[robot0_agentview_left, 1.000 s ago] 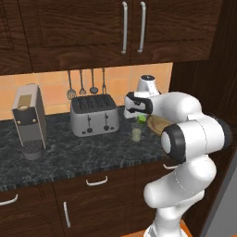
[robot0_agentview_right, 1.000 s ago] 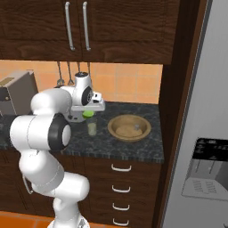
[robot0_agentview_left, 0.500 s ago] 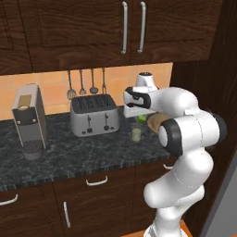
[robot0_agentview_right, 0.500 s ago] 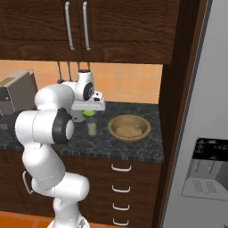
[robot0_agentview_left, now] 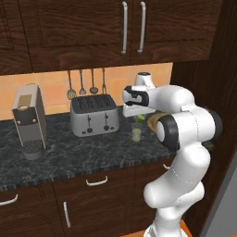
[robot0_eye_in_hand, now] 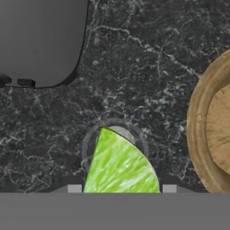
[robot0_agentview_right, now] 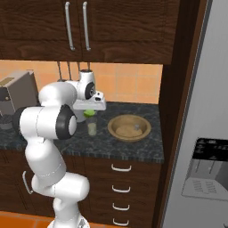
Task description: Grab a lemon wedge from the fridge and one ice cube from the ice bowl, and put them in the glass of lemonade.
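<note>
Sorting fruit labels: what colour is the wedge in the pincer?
Bright yellow-green lemon wedge, clearest in the hand view.

In the hand view the lemon wedge (robot0_eye_in_hand: 120, 166) covered most of the glass of lemonade (robot0_eye_in_hand: 113, 126), leaving just a rim arc, and the ice bowl (robot0_eye_in_hand: 210, 134) was cut by the right edge. From the left base, the arm hid most of that bowl (robot0_agentview_left: 152, 121). The fridge (robot0_agentview_right: 200, 133) ran past the frame.
</note>
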